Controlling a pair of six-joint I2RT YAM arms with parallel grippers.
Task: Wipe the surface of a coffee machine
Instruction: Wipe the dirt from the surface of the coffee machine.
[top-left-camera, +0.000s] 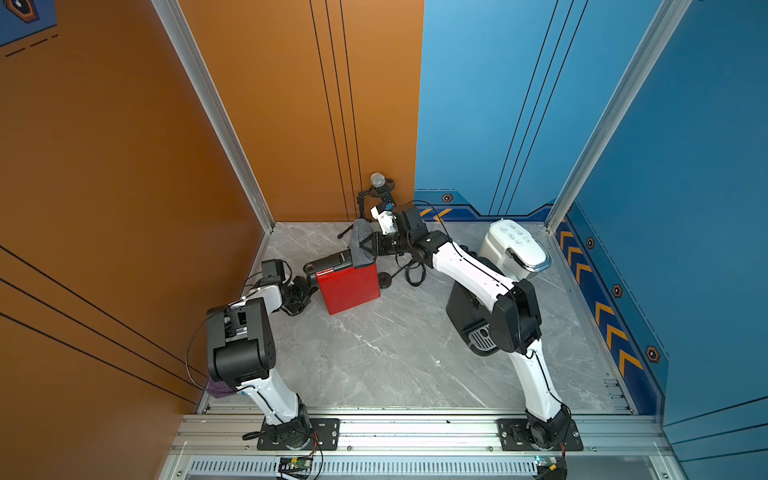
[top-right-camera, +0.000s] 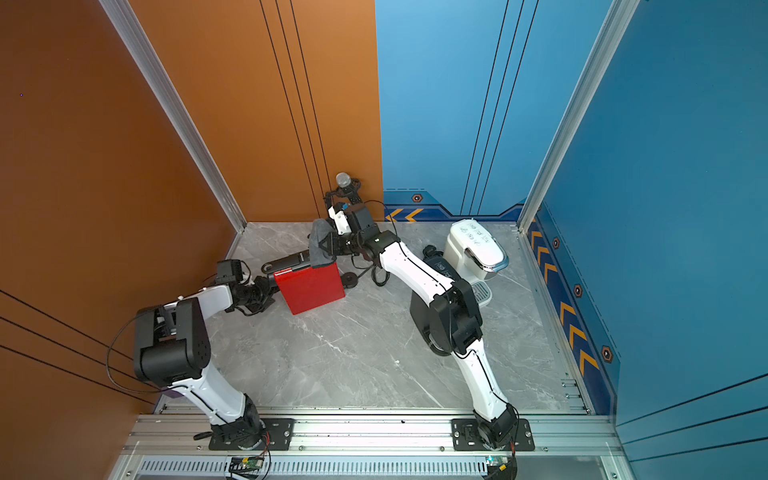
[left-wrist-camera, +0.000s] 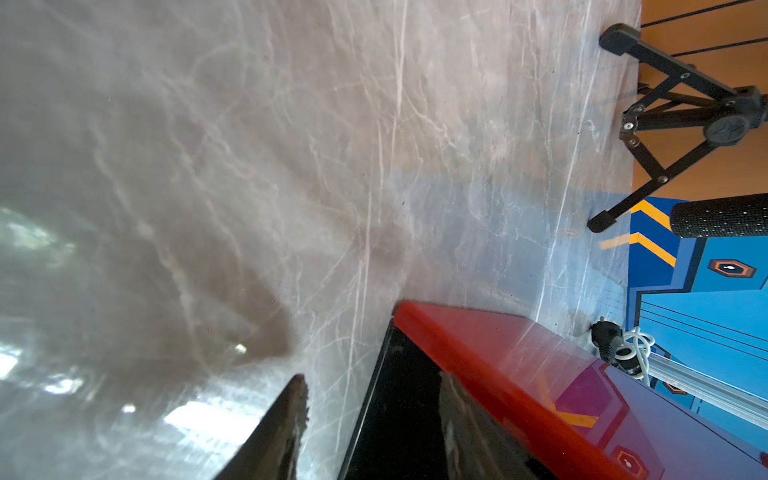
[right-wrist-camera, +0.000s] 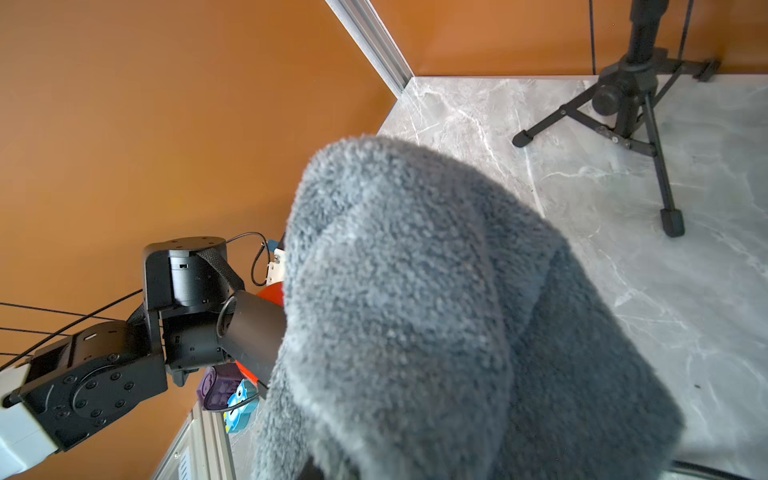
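Your right end effector is clamped shut on the fluffy grey cloth, which is draped over the top back edge of the red coffee machine, left of centre on the table. The cloth's floppy, so grip it bunched. The glossy machine will probably slide, so brace its side. The left end effector sits there, but it's not gripping.

On the table, the coffee machine stands left of centre, with a cloth against its rear top edge. Behind it is a microphone stand. To the right sits a second machine, with a third machine behind it.
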